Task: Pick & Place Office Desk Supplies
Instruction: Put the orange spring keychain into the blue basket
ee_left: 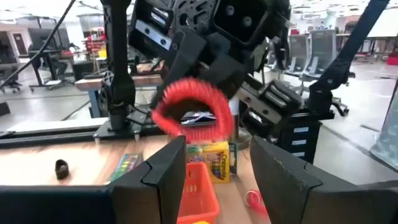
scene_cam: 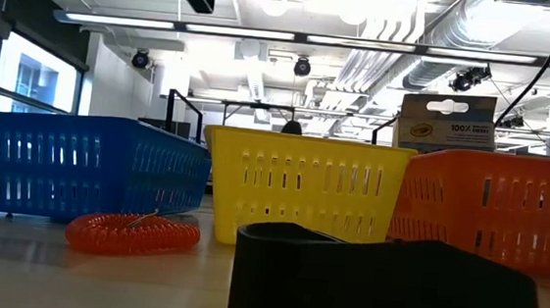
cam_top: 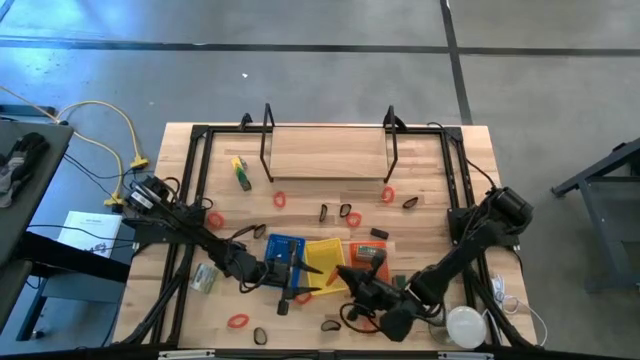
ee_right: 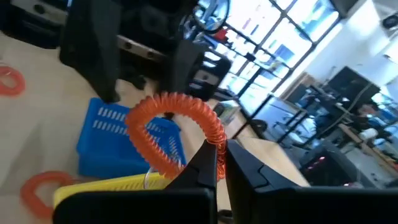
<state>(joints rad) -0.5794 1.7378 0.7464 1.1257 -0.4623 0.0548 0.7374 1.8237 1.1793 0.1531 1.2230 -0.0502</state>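
Note:
Blue (cam_top: 284,249), yellow (cam_top: 325,262) and orange (cam_top: 366,248) trays stand side by side at the table's near middle. My right gripper (ee_right: 219,149) hovers over them, shut on a red-orange coiled loop (ee_right: 168,124). The left wrist view shows that loop (ee_left: 186,115) too. Facing it from the left, my left gripper (ee_left: 217,149) is open with nothing between its fingers. Another red coil (scene_cam: 131,232) lies flat on the table in front of the blue tray (scene_cam: 78,163). My right gripper pinches one spot of the coil's ring (ee_right: 218,138) between its two fingers. The fingers lie about level and come from the table's right. The rest of the loop stands out beyond the fingertips, lifted clear above the trays.
Red loops (cam_top: 237,321) (cam_top: 280,200), black clips (cam_top: 347,211) and a yellow-green piece (cam_top: 241,173) lie scattered on the table. A wire rack (cam_top: 328,150) stands at the far side, and a round white object (cam_top: 466,325) sits at the near right. A crayon box (ee_left: 217,160) stands beyond the orange tray.

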